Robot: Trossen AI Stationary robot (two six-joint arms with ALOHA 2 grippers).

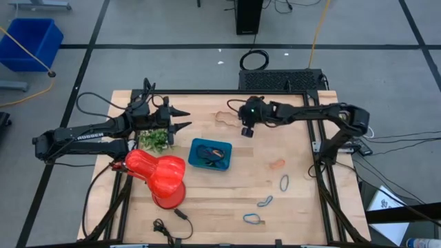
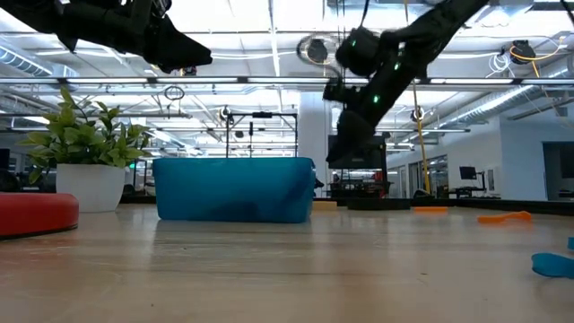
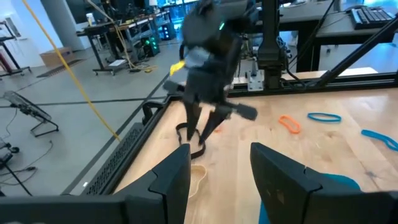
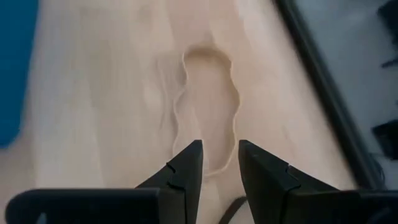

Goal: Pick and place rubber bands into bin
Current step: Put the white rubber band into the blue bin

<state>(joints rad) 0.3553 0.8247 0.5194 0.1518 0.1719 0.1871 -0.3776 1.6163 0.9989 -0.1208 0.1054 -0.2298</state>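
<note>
The teal bin (image 1: 210,153) sits mid-table with several rubber bands in it; it also shows in the low view (image 2: 235,188). My right gripper (image 1: 246,131) hovers above the table to the bin's far right, fingers almost together, with a black rubber band (image 3: 193,142) on the table below it. A tan band (image 4: 208,112) lies flat on the wood ahead of it. Orange (image 1: 277,164) and blue bands (image 1: 284,182) lie on the table's right half. My left gripper (image 1: 185,118) is open and empty, raised to the bin's far left. My right gripper (image 4: 221,167) holds nothing between its two fingers, which point down. The black band lies as a slack loop (image 3: 198,149) below the fingers, on the table. The fingers do not touch the band yet; a dark strand (image 4: 231,208) shows between them.
A red desk lamp stands at the near left and a green leafy clump (image 1: 155,140) stands beside my left gripper. More blue bands (image 1: 265,201) lie near the front right. A black cable (image 1: 169,227) lies at the front edge. A blue crate (image 1: 31,41) stands on the floor.
</note>
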